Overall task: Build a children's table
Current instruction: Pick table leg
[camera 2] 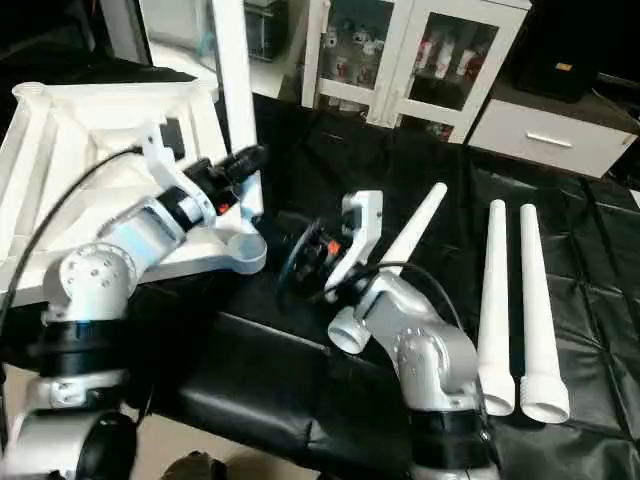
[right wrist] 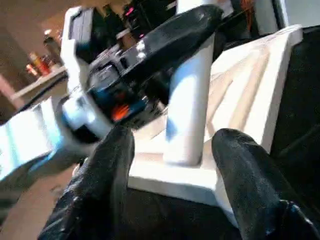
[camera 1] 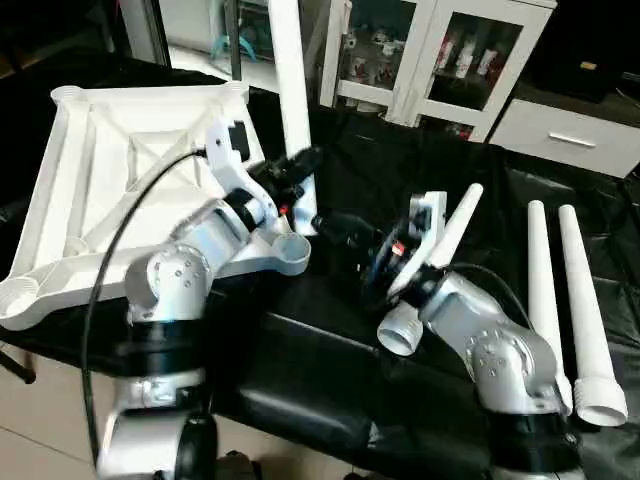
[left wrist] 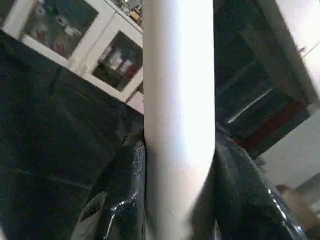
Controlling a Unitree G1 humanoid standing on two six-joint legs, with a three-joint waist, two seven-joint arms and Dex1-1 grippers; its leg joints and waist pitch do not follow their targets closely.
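The white table top (camera 1: 110,150) lies ribbed side up on the black-covered bench. One white leg (camera 1: 288,90) stands upright at its near right corner. My left gripper (camera 1: 300,165) is shut on this leg, and its black fingers (left wrist: 117,195) press both sides of the tube (left wrist: 180,100). My right gripper (camera 1: 335,228) is open just right of the leg's base (right wrist: 187,110), touching nothing, with its fingers (right wrist: 100,185) spread apart. Another leg (camera 1: 455,225) lies slanted by my right forearm.
Two more white legs (camera 1: 545,290) (camera 1: 590,310) lie side by side at the bench's right. A white cabinet with glass doors (camera 1: 430,60) and a white drawer unit (camera 1: 570,130) stand behind. A black cable (camera 1: 110,260) loops over my left arm.
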